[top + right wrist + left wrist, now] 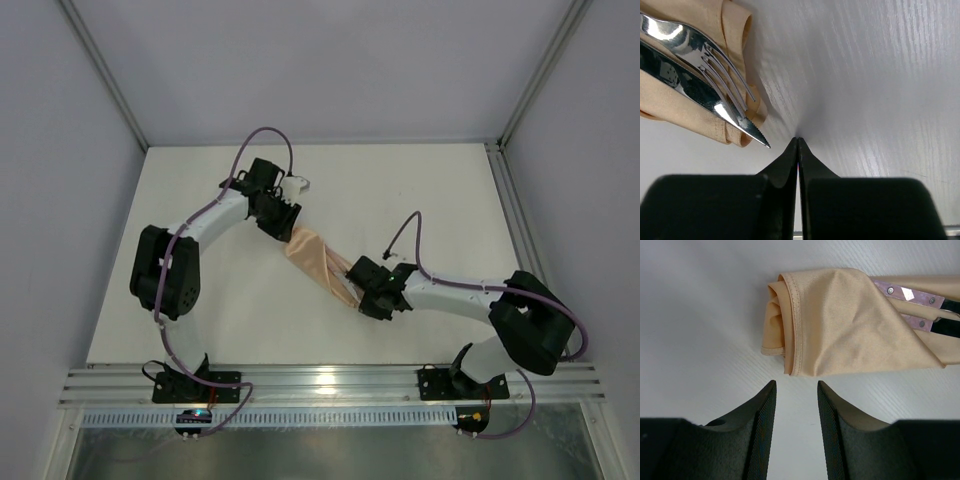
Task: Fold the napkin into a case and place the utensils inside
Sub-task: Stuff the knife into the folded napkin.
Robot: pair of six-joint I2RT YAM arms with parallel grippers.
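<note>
Two claws, one at each end of the case (320,262), which lies slantwise on the table (420,200).

Left claw (283,218): about half open, nothing held. In its wrist view the claw (796,387) has bare table (690,315) between its fingers. The case (840,325) sits just ahead of the fingertips, folded end nearest them; contact can't be told, it looks just apart. Further ahead and to the right, pinkish riveted handles of the utensils (910,294) come out from under the fold.

Right claw (365,292): fully closed, nothing held. In its wrist view the claw (798,142) has its fingers pressed together, tips low over the table (865,75); whether they touch it is unclear. The case (685,110) is ahead and to the left. The knife (700,85) and fork (705,55) lie side by side on the cloth, pointing at this claw. The knife tip overhangs the cloth edge and ends just left of the fingertips, not touching. The fork tines stop a little further off.
</note>
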